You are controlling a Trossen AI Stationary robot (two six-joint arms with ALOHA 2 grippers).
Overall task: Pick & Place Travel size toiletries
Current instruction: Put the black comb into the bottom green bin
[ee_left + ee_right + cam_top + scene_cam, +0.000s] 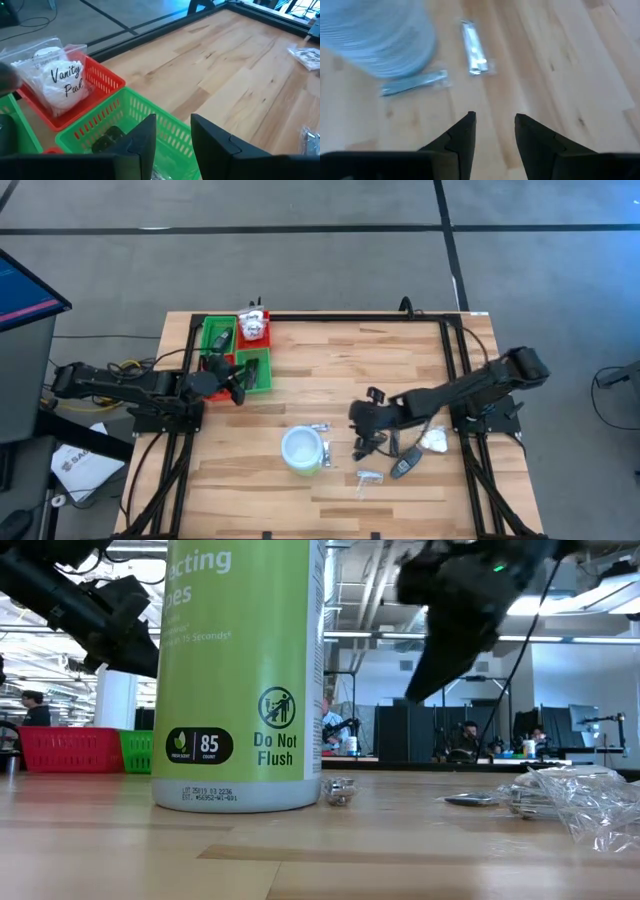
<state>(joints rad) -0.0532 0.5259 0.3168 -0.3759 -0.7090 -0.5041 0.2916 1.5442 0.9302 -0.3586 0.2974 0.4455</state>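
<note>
My right gripper [366, 438] [495, 125] hangs open above the bare wood, right of the white tub [303, 450]. Nothing is between its fingers. Two clear sachets [475, 47] [415, 82] lie flat on the table ahead of it, beside the tub. A black stick [403, 467], a white lumpy packet [433, 442] and another clear sachet [370, 476] lie to the gripper's right and toward the near edge. My left gripper [238, 390] [172, 140] stands open and empty over the green compartment [135, 120], where a dark item [107, 140] lies. A white "Vanity Pak" packet [62, 85] rests in the red compartment [102, 77].
The red and green compartment tray [238, 345] stands at the table's far left. The tub [240, 670] stands upright near the table's middle. A black frame rail [350, 317] runs along the far edge. Open wood lies between the tray and the right arm.
</note>
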